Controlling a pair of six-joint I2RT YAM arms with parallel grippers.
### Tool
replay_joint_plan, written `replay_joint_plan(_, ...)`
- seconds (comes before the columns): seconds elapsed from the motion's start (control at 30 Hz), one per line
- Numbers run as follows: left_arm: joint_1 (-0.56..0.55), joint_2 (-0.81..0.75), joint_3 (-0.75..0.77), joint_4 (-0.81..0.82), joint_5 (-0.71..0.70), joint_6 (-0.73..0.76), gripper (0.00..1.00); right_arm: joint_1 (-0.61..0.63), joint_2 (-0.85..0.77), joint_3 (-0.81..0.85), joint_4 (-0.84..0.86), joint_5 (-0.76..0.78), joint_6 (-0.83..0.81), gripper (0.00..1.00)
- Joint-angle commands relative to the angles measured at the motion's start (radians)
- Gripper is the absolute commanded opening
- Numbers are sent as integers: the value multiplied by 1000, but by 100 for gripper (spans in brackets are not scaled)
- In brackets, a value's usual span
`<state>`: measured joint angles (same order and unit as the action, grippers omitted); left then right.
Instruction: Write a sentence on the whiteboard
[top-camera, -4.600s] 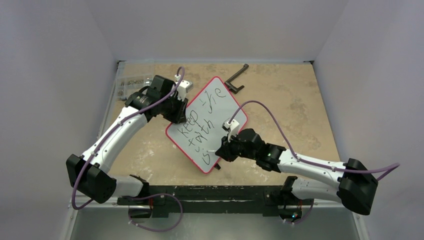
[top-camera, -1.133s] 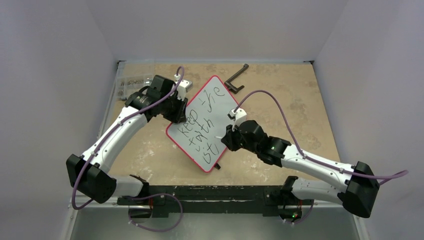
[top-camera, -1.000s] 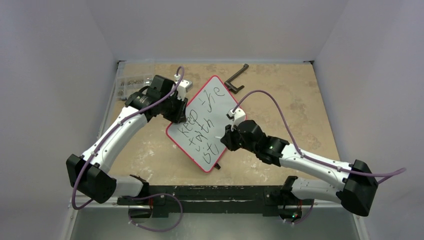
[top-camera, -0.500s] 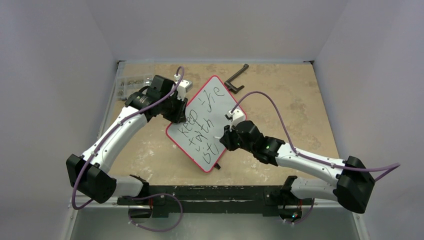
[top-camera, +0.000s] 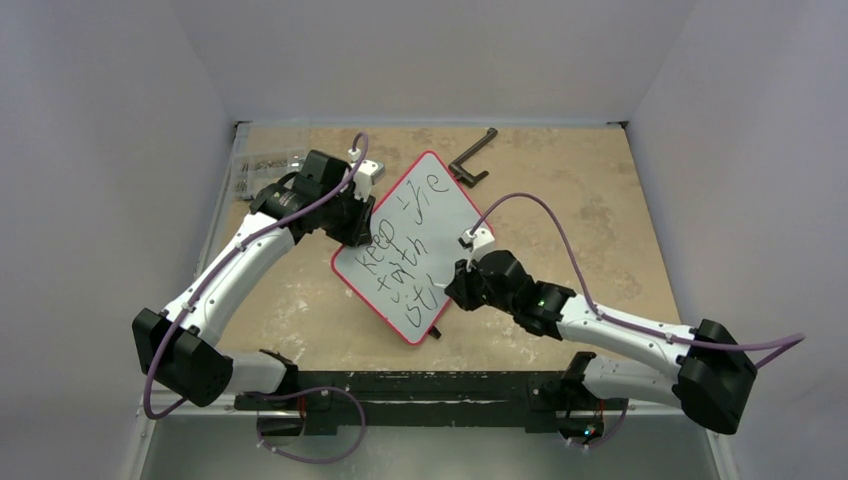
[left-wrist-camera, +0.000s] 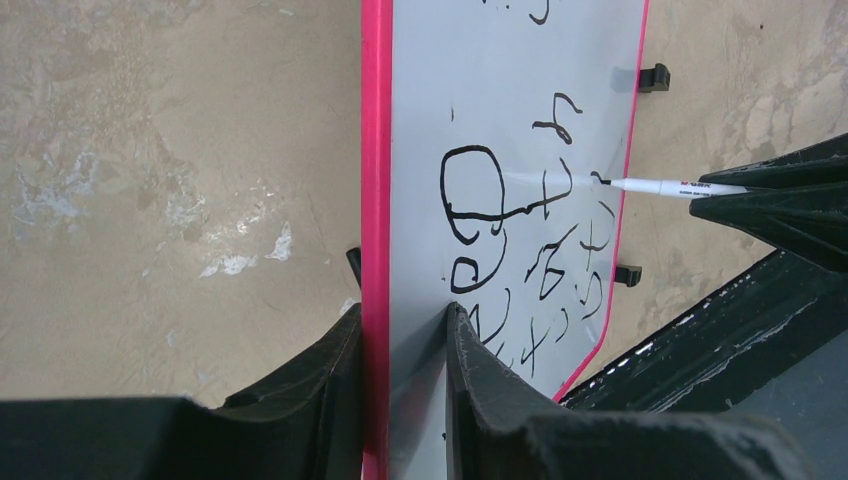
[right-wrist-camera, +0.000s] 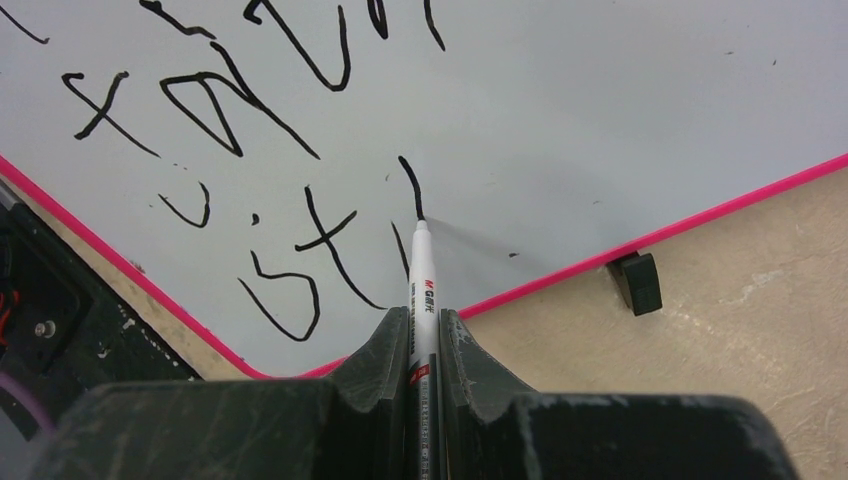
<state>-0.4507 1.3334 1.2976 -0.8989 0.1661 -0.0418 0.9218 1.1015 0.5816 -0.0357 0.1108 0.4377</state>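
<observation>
1. In the top external view, the whiteboard (top-camera: 455, 215) is seen turned cornerwise at the middle of the table (top-camera: 590, 200). The sentence (top-camera: 400, 255) is written on it in three lines: "keep the", "faith" and an unfinished word beginning "st".
2. The left gripper (top-camera: 360, 230) is clamped on the board's left edge. The right gripper (top-camera: 450, 288) is clenched on a thin white marker (top-camera: 439, 285) over the board's near right part.
3. A black L-shaped piece (top-camera: 473, 160) is seen just beyond the board's far corner, apart from it. A clear packet (top-camera: 265, 162) lies at the far left; its contents are too small to be told.
4. In the left wrist view, the left gripper (left-wrist-camera: 400, 370) is shown with one finger on each face of the whiteboard (left-wrist-camera: 500, 80), and the pink rim is pinched between them.
5. The marker (left-wrist-camera: 670, 187) is held level from the right by the right gripper (left-wrist-camera: 715, 190), with its tip at the writing (left-wrist-camera: 530, 250). Two black feet (left-wrist-camera: 652, 76) are fixed on the board's opposite rim.
6. In the right wrist view, the marker (right-wrist-camera: 415, 290) is gripped between the closed fingers of the right gripper (right-wrist-camera: 418, 320). Its tip is set at the lower end of a short stroke (right-wrist-camera: 410, 190) just right of "st" (right-wrist-camera: 300, 260) on the whiteboard (right-wrist-camera: 600, 100).
7. One black foot (right-wrist-camera: 636, 282) is seen outside the rim, over the table (right-wrist-camera: 700, 370).
</observation>
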Motion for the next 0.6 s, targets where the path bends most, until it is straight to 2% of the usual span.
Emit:
replay_joint_plan(0.0, 15, 3, -8, -32, -215, 86, 0, -1, 8, -38, -72, -20, 45, 0)
replay_joint_plan(0.3, 15, 3, -7, -33, -212, 86, 0, 0, -68, -69, -126, -20, 102, 0)
replay_joint_plan(0.57, 16, 2, -8, -34, -212, 86, 0, -1, -21, -14, -108, -25, 74, 0)
